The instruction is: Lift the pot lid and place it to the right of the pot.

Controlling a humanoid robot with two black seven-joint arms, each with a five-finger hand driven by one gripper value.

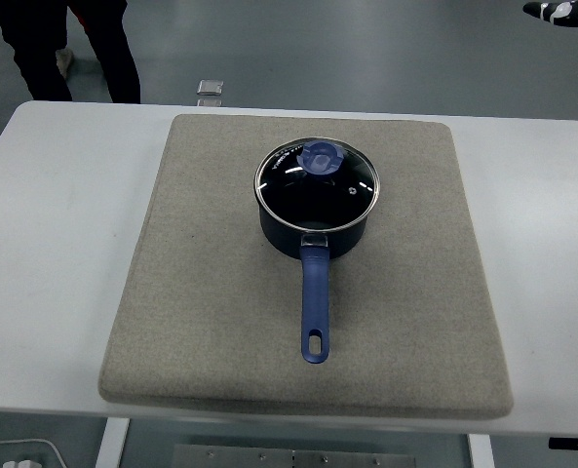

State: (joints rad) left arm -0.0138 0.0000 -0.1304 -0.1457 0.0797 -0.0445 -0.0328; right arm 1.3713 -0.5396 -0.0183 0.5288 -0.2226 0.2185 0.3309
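Glass lid (317, 181) sat on saucepan (313, 229), mat (191, 292) centre | right hand (559, 10) at tabletop's far-right corner, finger state unclear | person's legs (64, 44) beyond far-left edge

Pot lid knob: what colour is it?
Blue, matching the pot's handle; the knob shows clearly in the head view.

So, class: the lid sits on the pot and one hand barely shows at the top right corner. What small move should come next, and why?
Probably bring the right hand down and left toward the blue knob of the lid. The lid sits closed on the pot, nothing touches it, and only fingertips show at the picture's top right, far from the knob. The mat right of the pot lies bare for placing.
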